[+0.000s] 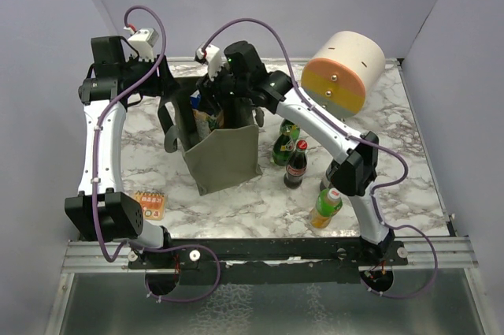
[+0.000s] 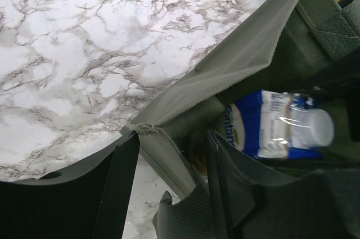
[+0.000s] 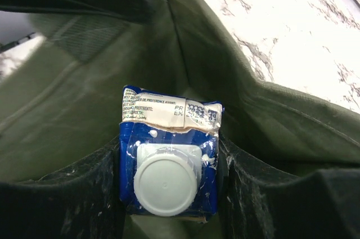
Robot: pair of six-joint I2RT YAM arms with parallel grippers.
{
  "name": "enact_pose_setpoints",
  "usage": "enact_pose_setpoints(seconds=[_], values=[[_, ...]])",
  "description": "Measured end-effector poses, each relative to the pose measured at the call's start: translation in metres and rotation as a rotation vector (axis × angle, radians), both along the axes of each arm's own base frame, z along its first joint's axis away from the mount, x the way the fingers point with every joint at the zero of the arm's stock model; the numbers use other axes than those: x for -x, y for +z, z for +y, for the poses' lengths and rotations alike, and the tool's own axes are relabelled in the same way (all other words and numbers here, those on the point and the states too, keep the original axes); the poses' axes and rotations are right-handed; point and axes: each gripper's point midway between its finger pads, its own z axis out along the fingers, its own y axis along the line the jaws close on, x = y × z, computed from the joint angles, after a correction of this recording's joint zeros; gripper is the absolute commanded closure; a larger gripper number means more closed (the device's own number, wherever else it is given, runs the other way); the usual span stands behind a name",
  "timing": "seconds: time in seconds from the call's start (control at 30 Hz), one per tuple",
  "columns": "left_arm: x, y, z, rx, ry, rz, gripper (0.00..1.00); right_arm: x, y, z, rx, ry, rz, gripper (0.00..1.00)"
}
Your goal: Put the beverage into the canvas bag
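Overhead and wrist views of the two arms at the canvas bag (image 1: pixel 228 158), which stands upright and open near the middle of the marble table (image 1: pixel 409 146).

The right gripper (image 3: pixel 170 144) reaches down into the bag's mouth. Its jaws are closed on the beverage carton (image 3: pixel 166 181), a blue-and-white pack with a white screw cap, one finger pressed to each side. The carton sits inside the bag, below the rim, with green fabric around it and its cap facing the wrist camera.

The left gripper (image 2: pixel 171 157) meets the bag at its left rim. Its jaws stand apart astride the fabric edge, one finger outside the wall and the other inside. A thin dark gap shows beside the inner finger, so the fabric is not pinched.

Right of the bag stand a green bottle (image 1: pixel 283 146) and a red-capped cola bottle (image 1: pixel 296 165), close together, with a yellow-green bottle (image 1: pixel 325 207) nearer the arm bases. A cream-and-orange cylinder (image 1: pixel 344 72) lies at the far right corner, and a small orange packet (image 1: pixel 148 204) lies near the left arm's base.
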Motion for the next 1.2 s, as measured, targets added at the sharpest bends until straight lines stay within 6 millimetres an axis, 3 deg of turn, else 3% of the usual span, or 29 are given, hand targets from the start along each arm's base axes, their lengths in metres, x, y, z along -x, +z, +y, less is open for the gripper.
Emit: enact_pose_setpoints(seconds=[0.23,0.73,0.87,1.0,1.2], values=[[0.001,0.003,-0.002,0.013,-0.003,-0.006,0.48,-0.017,-0.038,0.008,0.047,-0.047,-0.006,0.99],[0.003,-0.001,-0.003,0.014,-0.003,0.002,0.47,-0.010,-0.051,0.030,0.024,-0.014,-0.055,0.99],[0.006,-0.001,-0.004,0.014,-0.005,0.000,0.47,-0.012,-0.068,0.032,0.041,-0.010,-0.049,0.91],[0.008,-0.001,-0.004,0.014,-0.006,0.000,0.46,-0.014,-0.070,0.034,0.032,0.002,-0.064,0.83],[0.011,-0.002,-0.005,0.014,-0.007,0.003,0.45,-0.013,-0.071,0.037,0.021,0.022,-0.075,0.61]])
